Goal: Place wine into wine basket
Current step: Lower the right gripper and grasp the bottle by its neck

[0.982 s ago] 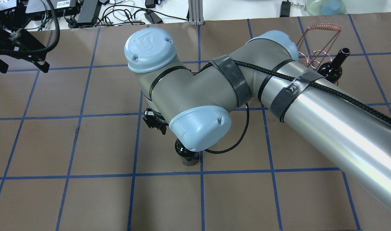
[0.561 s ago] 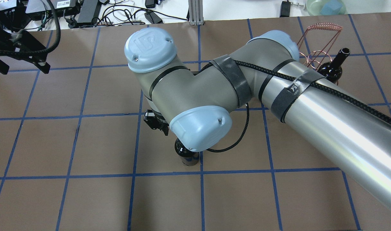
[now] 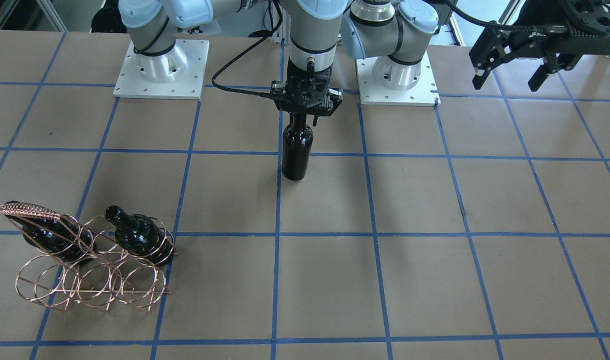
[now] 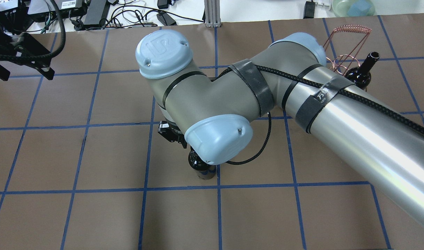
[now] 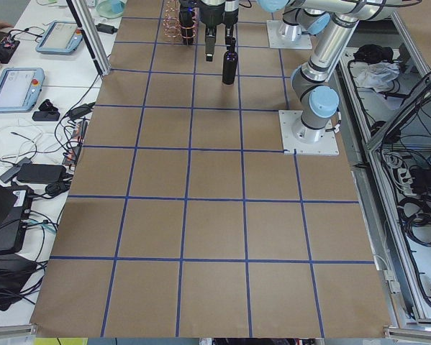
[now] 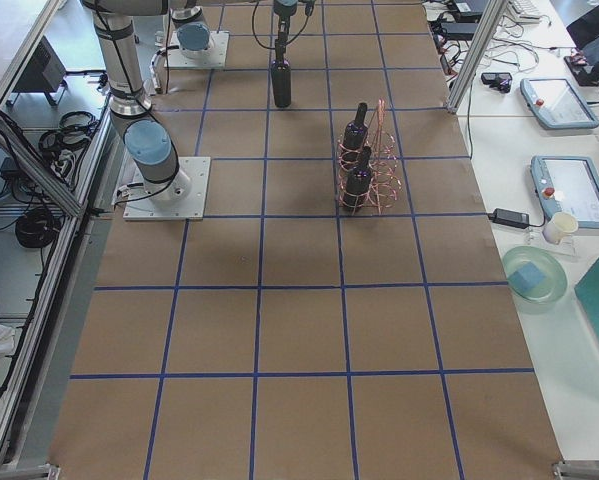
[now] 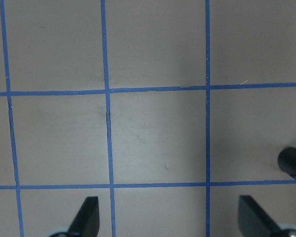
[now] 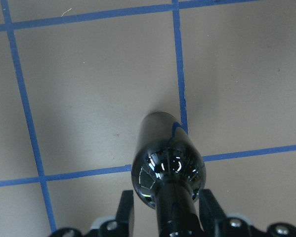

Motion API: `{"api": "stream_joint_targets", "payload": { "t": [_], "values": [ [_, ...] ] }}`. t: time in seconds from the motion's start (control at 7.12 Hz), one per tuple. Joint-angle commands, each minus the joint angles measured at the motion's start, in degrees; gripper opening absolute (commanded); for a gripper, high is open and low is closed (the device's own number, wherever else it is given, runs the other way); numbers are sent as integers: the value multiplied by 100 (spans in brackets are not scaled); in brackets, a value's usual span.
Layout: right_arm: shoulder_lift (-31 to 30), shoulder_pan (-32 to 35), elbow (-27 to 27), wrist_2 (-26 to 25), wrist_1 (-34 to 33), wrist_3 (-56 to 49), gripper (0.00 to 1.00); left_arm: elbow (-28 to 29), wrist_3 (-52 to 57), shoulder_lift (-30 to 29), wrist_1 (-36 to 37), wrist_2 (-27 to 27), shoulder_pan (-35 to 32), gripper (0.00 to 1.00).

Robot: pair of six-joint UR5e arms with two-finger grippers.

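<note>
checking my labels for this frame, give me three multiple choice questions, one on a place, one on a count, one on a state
1. Where is the right gripper?
A. at the neck of the standing bottle
B. at that bottle's base
C. far from any bottle

2. How many bottles sit in the basket?
A. none
B. two
C. three

3. The left gripper is:
A. shut on a bottle
B. shut on nothing
C. open and empty

Answers:
1 A, the front view shows its fingers on either side of the neck.
2 B, two dark bottles rest tilted in the wire rings.
3 C, its wrist view shows the fingertips wide apart with only paper between them.
</note>
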Motion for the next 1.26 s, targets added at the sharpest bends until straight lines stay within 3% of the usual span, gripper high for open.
{"api": "stream_joint_targets", "payload": {
  "t": [0.0, 0.28, 0.56, 0.7, 0.98, 1.12],
  "values": [
    [-5, 8, 4, 2, 132, -14, 55, 0, 0, 9, -9, 18, 0, 100],
    [-5, 8, 4, 2, 141, -22, 51, -35, 0, 44, -35, 10, 0, 100],
    [-23, -1, 4, 2, 255, -101, 41, -44, 0, 44, -9, 1, 0, 100],
    [-40, -1, 4, 11, 264, -136, 35, -44, 0, 44, -9, 1, 0, 100],
    [-58, -27, -4, 72, 247, -137, 7, -53, 0, 53, -18, -25, 0, 100],
    [-84, -62, -48, 81, 229, -137, 7, -53, 0, 53, -52, -17, 0, 100]
  ]
}}
